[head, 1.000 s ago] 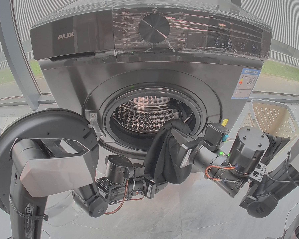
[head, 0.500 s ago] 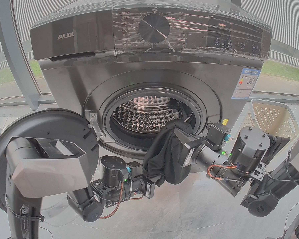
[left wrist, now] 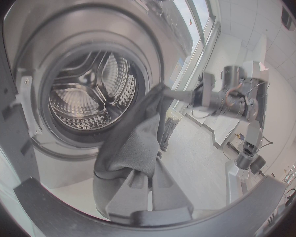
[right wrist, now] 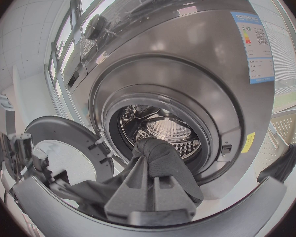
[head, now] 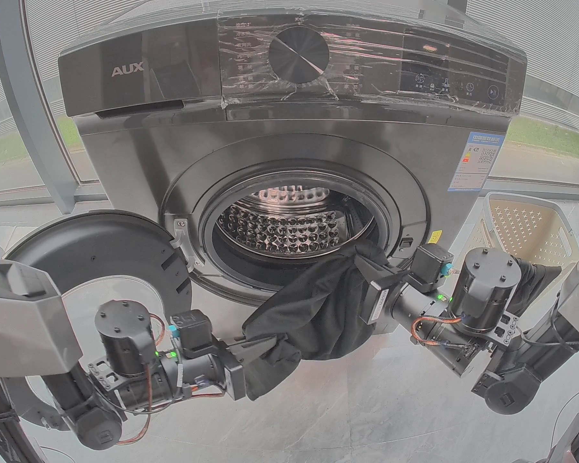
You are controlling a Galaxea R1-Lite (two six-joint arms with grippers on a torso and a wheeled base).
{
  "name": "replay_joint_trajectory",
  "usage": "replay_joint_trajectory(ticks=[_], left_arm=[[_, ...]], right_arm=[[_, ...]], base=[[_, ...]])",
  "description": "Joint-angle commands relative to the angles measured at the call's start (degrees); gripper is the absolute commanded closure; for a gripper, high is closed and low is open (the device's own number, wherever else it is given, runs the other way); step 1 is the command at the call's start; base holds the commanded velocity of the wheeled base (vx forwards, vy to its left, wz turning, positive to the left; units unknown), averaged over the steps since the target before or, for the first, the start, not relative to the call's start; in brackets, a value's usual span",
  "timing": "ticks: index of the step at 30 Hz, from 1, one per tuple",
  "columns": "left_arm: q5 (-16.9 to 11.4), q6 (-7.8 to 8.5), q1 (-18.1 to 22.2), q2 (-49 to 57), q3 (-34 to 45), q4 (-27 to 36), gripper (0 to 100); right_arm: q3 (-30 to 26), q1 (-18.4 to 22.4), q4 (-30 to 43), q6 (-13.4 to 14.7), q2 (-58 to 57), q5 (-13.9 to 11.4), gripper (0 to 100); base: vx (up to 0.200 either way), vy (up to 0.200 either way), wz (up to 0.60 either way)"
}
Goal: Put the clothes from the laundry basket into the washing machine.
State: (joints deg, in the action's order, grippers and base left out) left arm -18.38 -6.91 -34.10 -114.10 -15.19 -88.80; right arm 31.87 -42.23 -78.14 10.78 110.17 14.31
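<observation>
Loading is under way: the black garment [head: 321,303] hangs stretched just outside the washing machine [head: 289,136], below the lower right rim of its mouth. The right jaws are clamped on its upper end, the left jaws on its lower end above the floor. Next, I judge, both ends must clear the lip into the drum [head: 283,226], and the slack could snag there. The door [head: 103,252] stands open on the left. Another dark cloth [head: 537,278] lies in the laundry basket [head: 527,226].

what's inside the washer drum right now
Bare perforated metal shows in the drum. The black garment, hanging outside across the opening's lower right rim, covers that part of the inside.
</observation>
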Motion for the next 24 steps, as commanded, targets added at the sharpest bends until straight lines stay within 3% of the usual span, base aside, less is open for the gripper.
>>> replay_joint_trajectory(ticks=[1, 8, 24], left_arm=[[-1.9, 0.23, 3.4, 9.4, 1.6, -0.6, 100], [-1.9, -2.40, 2.9, 13.4, -2.5, -0.5, 100], [-1.8, -2.76, 1.6, 13.3, -4.7, -0.6, 100]], right_arm=[[-2.9, 0.4, 0.1, 0.0, 1.6, -0.3, 100], [-3.2, 0.2, -0.3, -0.1, 5.1, -0.4, 100], [-3.5, -0.3, -0.6, 0.0, 7.5, -0.6, 100]], base=[[0.000, 0.000, 0.00], [0.000, 0.000, 0.00], [0.000, 0.000, 0.00]])
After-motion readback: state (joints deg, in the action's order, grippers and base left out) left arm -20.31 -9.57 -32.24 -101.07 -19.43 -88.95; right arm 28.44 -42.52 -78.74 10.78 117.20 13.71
